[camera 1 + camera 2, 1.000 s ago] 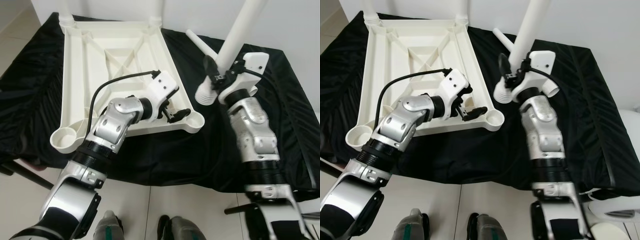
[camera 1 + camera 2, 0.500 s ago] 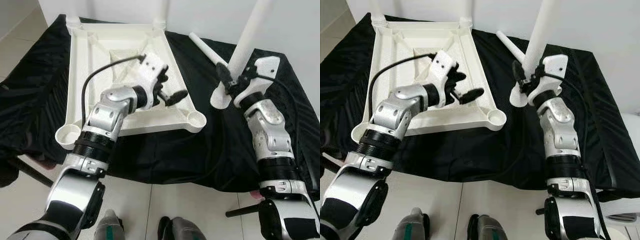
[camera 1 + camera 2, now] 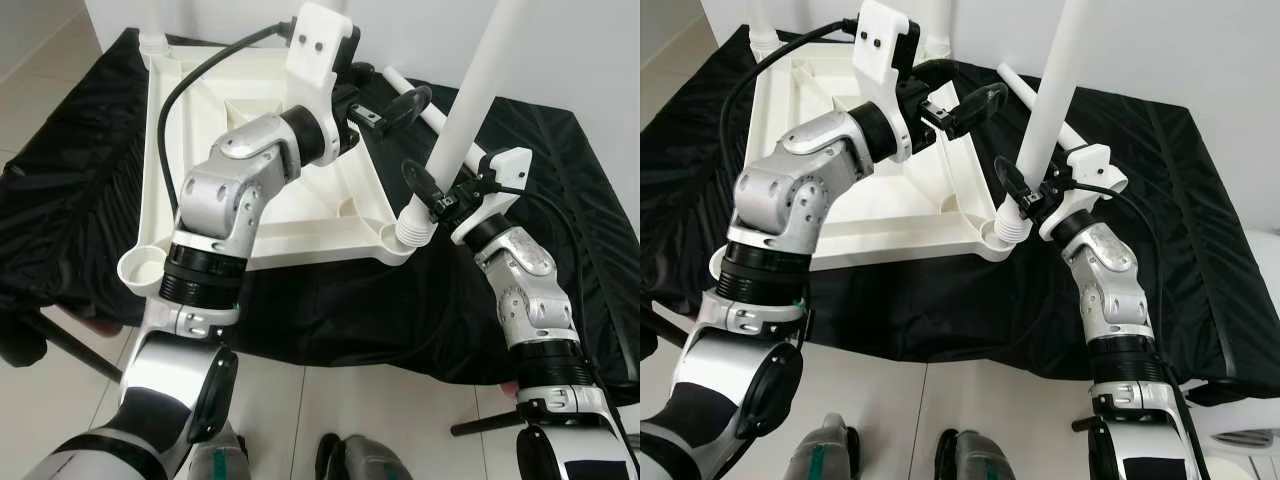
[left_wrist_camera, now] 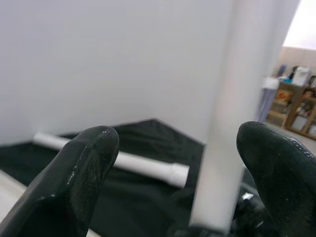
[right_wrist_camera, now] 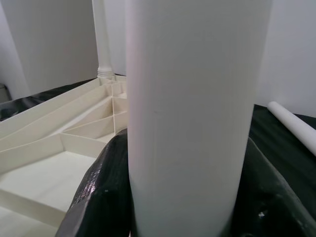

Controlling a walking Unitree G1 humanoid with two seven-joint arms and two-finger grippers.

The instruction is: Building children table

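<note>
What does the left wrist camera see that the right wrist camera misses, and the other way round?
Left wrist view adds: the left end effector, open, and shelves in a room far off. Right wrist view adds: the right end effector clamped round the upright leg, the ribbed underside of the upturned tabletop, and a fitted leg standing at its far corner. Shared: the upright leg, the spare leg lying on the black cloth, and the white wall.
</note>
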